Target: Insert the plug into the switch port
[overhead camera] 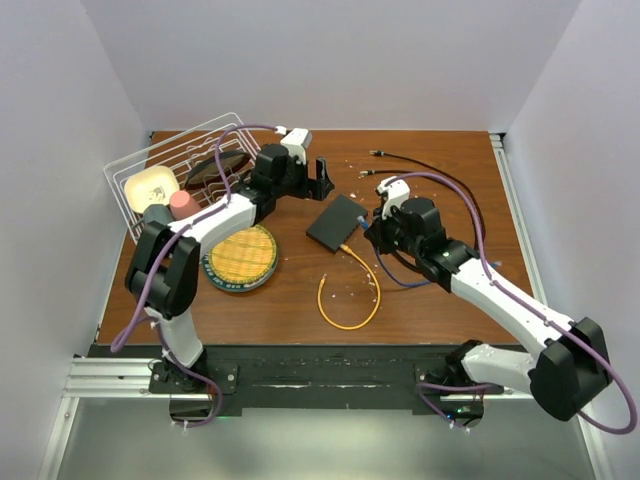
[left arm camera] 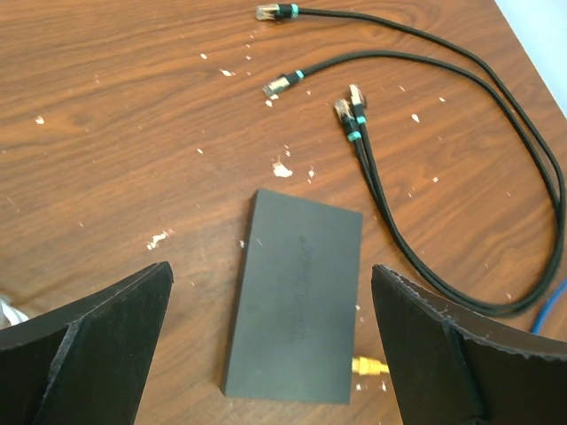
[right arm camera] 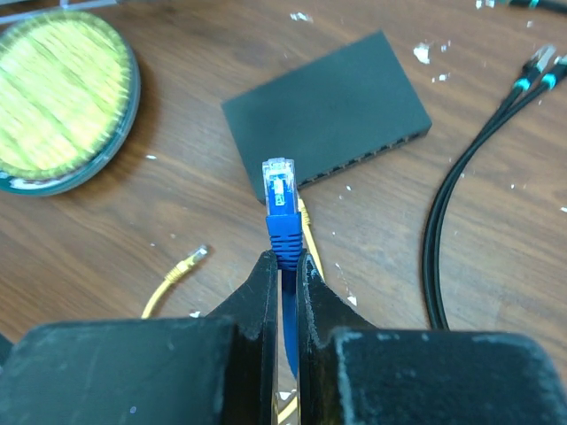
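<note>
Blue plug [right arm camera: 278,181] points forward and slantwise down, pinched by its boot between the right fingers [right arm camera: 266,297], which are pressed together on it. Its clear tip is held well above the level of the switch box [right arm camera: 328,106], on the side that carries the row of switch ports [right arm camera: 368,158], and it is not in any of them. That flat black box lies on the wooden counter [overhead camera: 440,290], turned at an angle, its port edge facing the right arm. Left fingers [left arm camera: 106,336] are spread wide apart with nothing between them, raised over the far left side of the box, so the left wrist view shows the box lying in the gap between them. A yellow cable [overhead camera: 350,300] loops on the counter on the near side of the box, with one connector against the port edge just behind the blue plug and the other end loose. Black cables [left arm camera: 443,177] with metal-tipped plugs lie beyond the box to its far right. Left of the box rests a round yellow-green dish [overhead camera: 241,257], and farther left a white wire rack [overhead camera: 190,160].
</note>
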{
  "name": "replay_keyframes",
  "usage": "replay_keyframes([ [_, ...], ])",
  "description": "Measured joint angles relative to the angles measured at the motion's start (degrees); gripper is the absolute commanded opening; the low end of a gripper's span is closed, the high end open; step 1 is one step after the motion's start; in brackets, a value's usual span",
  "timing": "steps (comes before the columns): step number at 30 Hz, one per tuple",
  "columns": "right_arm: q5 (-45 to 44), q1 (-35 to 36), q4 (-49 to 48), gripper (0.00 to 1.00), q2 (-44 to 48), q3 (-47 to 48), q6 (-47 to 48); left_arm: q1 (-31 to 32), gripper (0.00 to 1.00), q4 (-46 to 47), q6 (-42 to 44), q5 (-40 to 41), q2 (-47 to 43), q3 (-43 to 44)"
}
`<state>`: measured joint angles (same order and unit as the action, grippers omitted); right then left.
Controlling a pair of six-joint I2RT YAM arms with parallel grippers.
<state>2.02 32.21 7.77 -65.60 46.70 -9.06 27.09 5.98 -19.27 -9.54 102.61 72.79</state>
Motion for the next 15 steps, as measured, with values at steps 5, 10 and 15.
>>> replay_keyframes([
  [5, -1.3, 0.0, -0.2, 0.00, -4.5, 1.6, 0.0, -1.2, 0.99, -1.8, 0.4, -0.1, 3.9, 6.2],
  [10, -2.3, -0.2, -0.6, 0.00, -10.0, 3.3, 0.1, -2.0, 0.98, -1.8, 0.5, -0.5, 8.0, 10.1],
  [15, -4.7, -0.8, -0.6, 0.00, -16.3, 4.4, 0.1, -2.0, 0.97, -2.0, 1.0, -2.4, 12.9, 10.3],
])
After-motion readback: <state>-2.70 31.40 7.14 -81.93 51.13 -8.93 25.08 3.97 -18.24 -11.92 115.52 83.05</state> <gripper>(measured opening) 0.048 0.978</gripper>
